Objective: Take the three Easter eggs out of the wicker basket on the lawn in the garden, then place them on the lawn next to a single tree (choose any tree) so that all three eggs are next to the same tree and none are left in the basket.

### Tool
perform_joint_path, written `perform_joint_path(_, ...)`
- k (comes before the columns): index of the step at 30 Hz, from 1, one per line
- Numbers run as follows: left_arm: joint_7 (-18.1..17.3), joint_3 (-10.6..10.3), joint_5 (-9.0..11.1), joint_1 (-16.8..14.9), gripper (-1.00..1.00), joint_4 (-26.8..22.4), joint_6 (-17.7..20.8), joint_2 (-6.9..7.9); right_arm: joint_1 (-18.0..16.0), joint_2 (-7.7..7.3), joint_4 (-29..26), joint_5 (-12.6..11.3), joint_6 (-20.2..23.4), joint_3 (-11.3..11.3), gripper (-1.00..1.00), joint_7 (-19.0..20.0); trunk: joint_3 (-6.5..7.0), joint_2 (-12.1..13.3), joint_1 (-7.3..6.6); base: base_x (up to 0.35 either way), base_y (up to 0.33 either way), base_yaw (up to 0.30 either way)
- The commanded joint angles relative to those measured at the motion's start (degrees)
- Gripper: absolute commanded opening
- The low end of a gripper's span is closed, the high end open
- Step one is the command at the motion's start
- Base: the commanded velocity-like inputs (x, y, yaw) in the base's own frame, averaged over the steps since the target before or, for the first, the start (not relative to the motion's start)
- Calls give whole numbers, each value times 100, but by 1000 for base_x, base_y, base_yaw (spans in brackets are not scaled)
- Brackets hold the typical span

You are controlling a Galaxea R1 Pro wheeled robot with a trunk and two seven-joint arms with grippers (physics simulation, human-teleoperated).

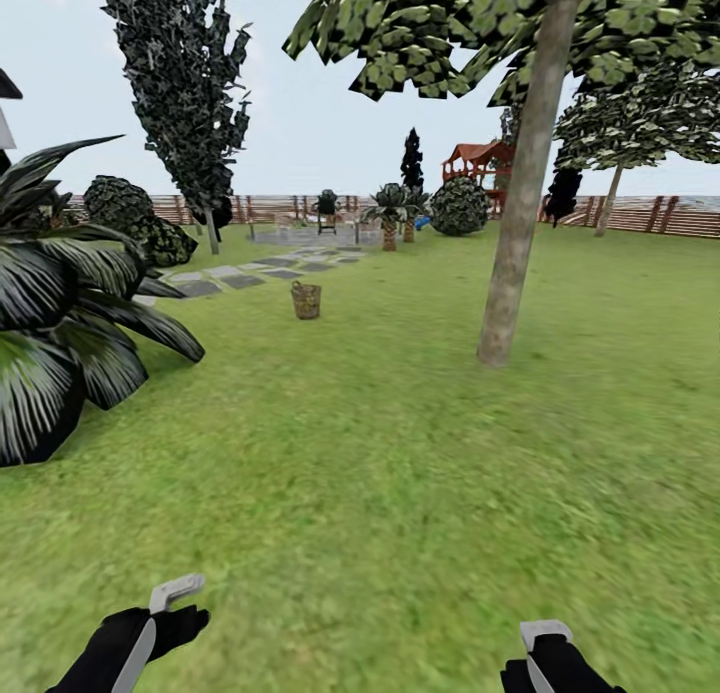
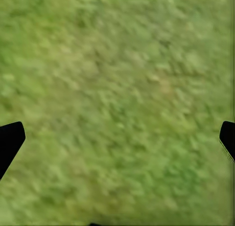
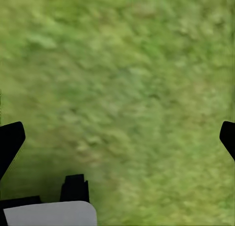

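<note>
Spreading wide: lawn (image 1: 400, 473) | wicker basket (image 1: 306, 300) beside stone path (image 1: 255, 271), tree (image 1: 515, 233) near | fence (image 1: 640, 215) behind | left gripper (image 2: 117, 138), right gripper (image 3: 117, 138) spread apart, empty

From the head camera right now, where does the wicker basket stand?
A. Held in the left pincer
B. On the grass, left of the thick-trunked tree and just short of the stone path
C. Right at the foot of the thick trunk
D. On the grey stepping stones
B: the wicker basket stands on the lawn, well left of the tree trunk and just on the near side of the stepping-stone path.
</note>
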Motion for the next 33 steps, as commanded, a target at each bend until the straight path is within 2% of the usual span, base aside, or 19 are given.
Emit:
perform_joint_path(1,0,11,41,-2,100,-5,32,-1,-3,-7,-8,-37,32,49,100,-37,-6,-3,3,327,0,-10)
perform_joint_path(33,1,9,41,-2,100,9,32,-9,-3,-5,-8,-47,24,43,100,-37,-6,-3,3,328,0,0)
